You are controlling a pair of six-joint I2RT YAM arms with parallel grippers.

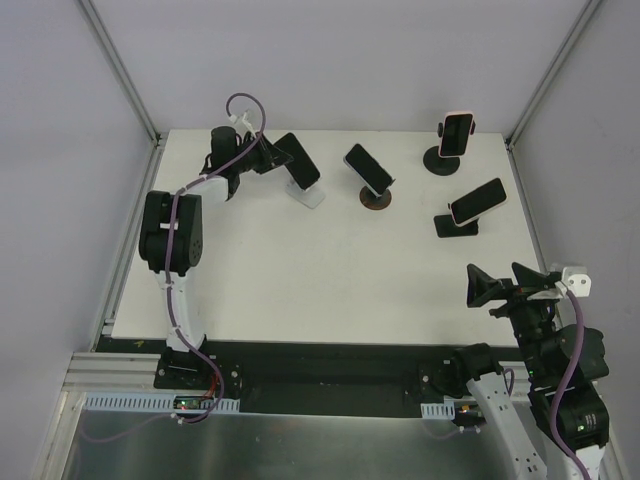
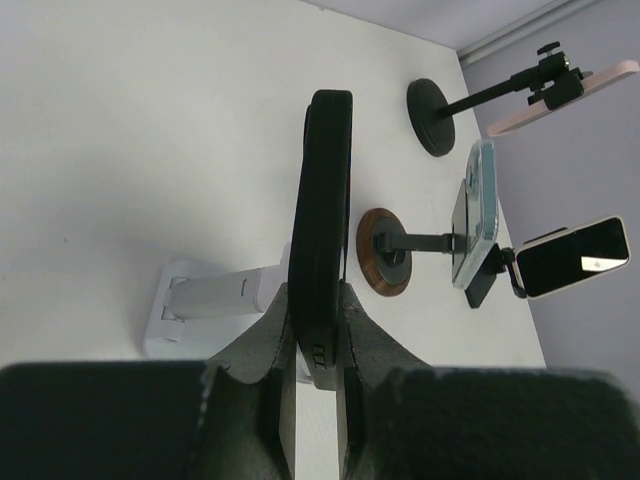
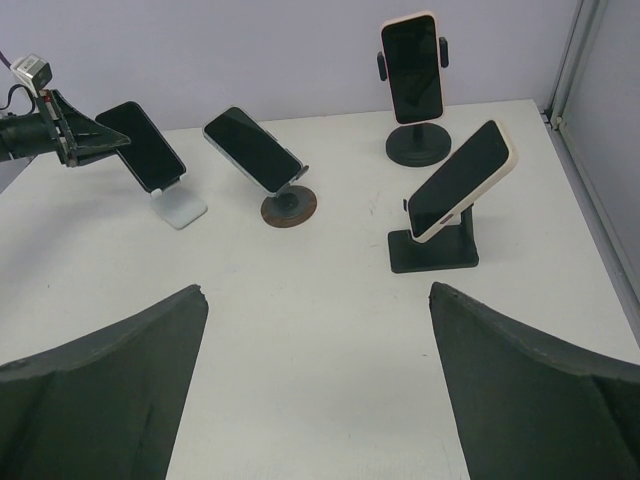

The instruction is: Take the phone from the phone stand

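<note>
Tabletop [image 1: 300, 270]: white, carrying four phones on stands.

Right tool [image 1: 505, 285]: near right, jaws spread wide, holding nothing.

Left tool [image 2: 318, 300]: far left, clenched on the black phone [image 2: 325, 190], pinching across its thin section at the upper end.

White stand [image 2: 205, 300]: far left, with the black phone leaning on it.

Assessment: the phone appears rigid and moderately light. Its glass face is likely slick and breakable. The present hold on the flat faces looks sound, so firm, even pressure is advised, lifting clear of the stand's lower lip.
</note>
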